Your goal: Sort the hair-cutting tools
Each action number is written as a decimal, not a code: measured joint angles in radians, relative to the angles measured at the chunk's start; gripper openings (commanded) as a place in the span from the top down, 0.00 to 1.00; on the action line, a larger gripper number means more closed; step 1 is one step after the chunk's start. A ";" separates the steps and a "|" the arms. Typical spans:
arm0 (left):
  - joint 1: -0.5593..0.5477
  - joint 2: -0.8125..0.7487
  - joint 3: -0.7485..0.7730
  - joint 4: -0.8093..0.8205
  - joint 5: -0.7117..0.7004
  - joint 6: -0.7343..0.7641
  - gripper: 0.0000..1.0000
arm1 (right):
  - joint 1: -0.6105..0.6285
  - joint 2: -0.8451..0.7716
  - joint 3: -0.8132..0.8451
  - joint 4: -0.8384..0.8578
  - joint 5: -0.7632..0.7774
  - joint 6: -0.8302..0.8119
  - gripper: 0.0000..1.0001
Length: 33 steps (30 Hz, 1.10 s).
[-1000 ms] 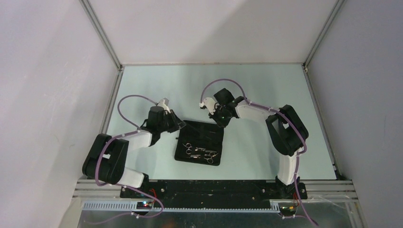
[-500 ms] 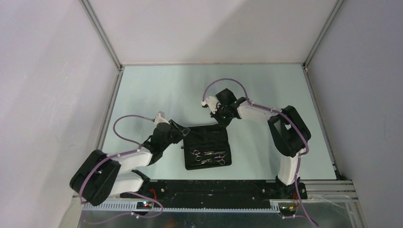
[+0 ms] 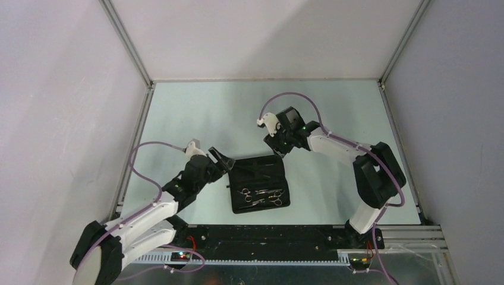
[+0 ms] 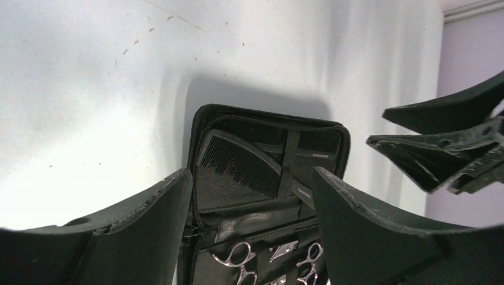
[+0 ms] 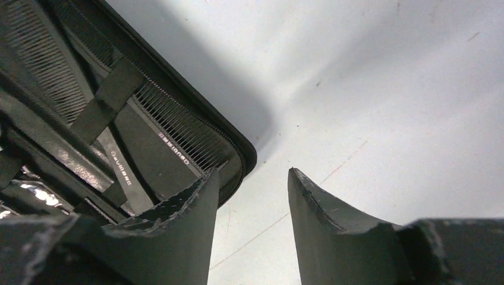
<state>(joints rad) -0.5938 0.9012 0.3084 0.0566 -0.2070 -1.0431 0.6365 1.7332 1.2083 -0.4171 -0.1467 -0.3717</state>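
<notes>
Two silver scissors lie inside the open case — the left gripper and the right gripper both stand open, holding nothing.

Black zip case, silver scissors, black fine-toothed comb, pale mint table, lilac-grey walls

From above, the scissors are too small for us to tell blade from blade. They are tiny glints in the case, and the comb is black on black. In the left wrist view the scissors run off the edge at 6 o'clock, only their rings showing, and the case's near corners are out of view. In the right wrist view the case is cut off at 9 o'clock.
</notes>
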 measured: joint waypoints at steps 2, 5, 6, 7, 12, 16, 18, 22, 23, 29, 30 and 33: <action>0.000 -0.019 0.036 -0.066 -0.011 0.034 0.24 | 0.006 -0.030 0.000 -0.009 0.013 0.005 0.48; 0.000 -0.009 0.076 -0.131 -0.016 0.083 0.29 | 0.032 -0.071 -0.003 -0.028 0.035 0.009 0.48; 0.000 0.004 0.084 -0.142 -0.013 0.096 0.31 | 0.043 -0.082 -0.008 -0.029 0.039 0.010 0.49; 0.000 0.023 0.091 -0.154 -0.006 0.109 0.32 | 0.058 -0.093 -0.018 -0.034 0.047 0.011 0.49; 0.000 0.146 0.100 -0.184 0.049 0.156 0.34 | 0.156 -0.116 -0.076 -0.069 0.076 0.011 0.53; 0.000 0.245 0.122 -0.195 0.098 0.182 0.34 | 0.219 -0.116 -0.110 -0.106 0.083 0.009 0.55; 0.000 0.291 0.142 -0.194 0.117 0.191 0.37 | 0.235 -0.114 -0.111 -0.115 0.089 0.008 0.55; 0.000 0.356 0.182 -0.183 0.148 0.201 0.50 | 0.261 -0.087 -0.111 -0.116 0.106 0.003 0.56; 0.000 0.369 0.188 -0.180 0.152 0.206 0.51 | 0.266 -0.074 -0.111 -0.117 0.109 0.003 0.56; 0.004 0.424 0.214 -0.167 0.167 0.216 0.73 | 0.276 -0.018 -0.113 -0.117 0.117 0.000 0.57; 0.006 0.430 0.217 -0.164 0.169 0.216 0.76 | 0.276 -0.014 -0.113 -0.117 0.117 0.000 0.57; 0.012 0.441 0.219 -0.156 0.177 0.216 0.87 | 0.276 -0.002 -0.113 -0.116 0.122 -0.003 0.61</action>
<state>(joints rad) -0.5819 1.3418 0.5274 -0.0990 -0.0299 -0.8272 0.9127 1.7309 1.0958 -0.5331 -0.0246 -0.3748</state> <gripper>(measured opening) 0.215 0.426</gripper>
